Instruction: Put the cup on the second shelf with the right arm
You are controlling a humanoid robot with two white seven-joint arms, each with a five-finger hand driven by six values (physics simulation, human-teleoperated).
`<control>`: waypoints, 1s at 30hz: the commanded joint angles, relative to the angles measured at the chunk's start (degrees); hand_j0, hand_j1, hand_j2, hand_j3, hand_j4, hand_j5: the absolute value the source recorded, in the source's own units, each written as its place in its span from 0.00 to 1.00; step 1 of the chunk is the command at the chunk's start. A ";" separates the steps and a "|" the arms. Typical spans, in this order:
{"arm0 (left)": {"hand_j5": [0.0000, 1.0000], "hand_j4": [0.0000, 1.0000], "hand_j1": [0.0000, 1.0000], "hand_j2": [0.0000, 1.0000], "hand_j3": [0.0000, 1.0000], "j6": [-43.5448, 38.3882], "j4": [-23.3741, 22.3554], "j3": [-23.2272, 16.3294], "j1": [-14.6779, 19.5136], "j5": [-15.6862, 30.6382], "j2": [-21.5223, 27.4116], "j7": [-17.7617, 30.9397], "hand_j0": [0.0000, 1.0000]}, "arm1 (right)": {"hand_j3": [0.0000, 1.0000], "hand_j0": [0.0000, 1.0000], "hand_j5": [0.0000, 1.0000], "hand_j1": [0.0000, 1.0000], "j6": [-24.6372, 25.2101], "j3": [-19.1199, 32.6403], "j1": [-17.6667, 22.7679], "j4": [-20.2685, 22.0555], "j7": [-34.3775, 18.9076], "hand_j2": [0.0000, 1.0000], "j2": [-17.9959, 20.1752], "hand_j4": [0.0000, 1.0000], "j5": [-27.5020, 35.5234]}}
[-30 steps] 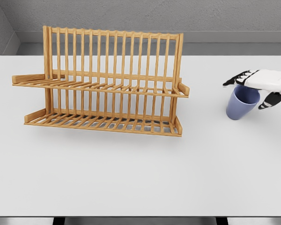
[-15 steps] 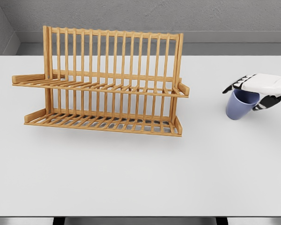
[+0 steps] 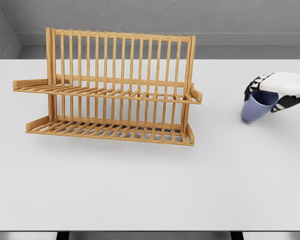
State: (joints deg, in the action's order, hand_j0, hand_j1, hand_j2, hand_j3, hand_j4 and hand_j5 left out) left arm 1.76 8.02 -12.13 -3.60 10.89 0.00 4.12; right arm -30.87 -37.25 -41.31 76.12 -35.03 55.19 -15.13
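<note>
Right hand [image 3: 270, 95] at frame right is now closing its fingers [image 3: 251, 89] on the blue-violet plastic cup [image 3: 256, 106], tilting it off the white bench [image 3: 140, 185]; grasp forming, two-tier wooden dish rack [image 3: 110, 90] well apart.

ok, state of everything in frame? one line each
cup: tilted, rim gripped by the right hand, base at the table
right hand: shut on the cup's rim
rack: upright on the table, both shelves bare
table: holds the rack and cup
left hand: out of view
</note>
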 commanded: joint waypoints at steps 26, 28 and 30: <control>1.00 1.00 1.00 1.00 1.00 -0.01 -0.03 0.00 0.00 0.01 0.00 0.01 1.00 | 0.61 0.61 0.61 0.61 -0.16 6.14 -3.43 10.98 0.03 0.61 0.71 0.61 0.45; 1.00 1.00 1.00 1.00 1.00 -0.01 -0.03 0.00 0.00 0.01 0.00 0.01 1.00 | 0.61 0.61 0.61 0.61 -0.16 6.22 -3.78 12.56 0.03 0.61 0.79 0.61 0.36; 1.00 1.00 1.00 1.00 1.00 -0.01 0.06 0.00 0.00 0.01 0.00 0.01 1.00 | 0.61 0.61 0.61 0.61 -0.16 6.31 -3.87 13.61 0.03 0.61 0.79 0.61 0.36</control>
State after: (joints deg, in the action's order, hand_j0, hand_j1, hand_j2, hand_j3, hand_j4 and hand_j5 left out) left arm 1.76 8.02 -12.13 -3.60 10.89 0.00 4.12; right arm -31.20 -31.24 -45.18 88.25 -35.06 55.87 -15.03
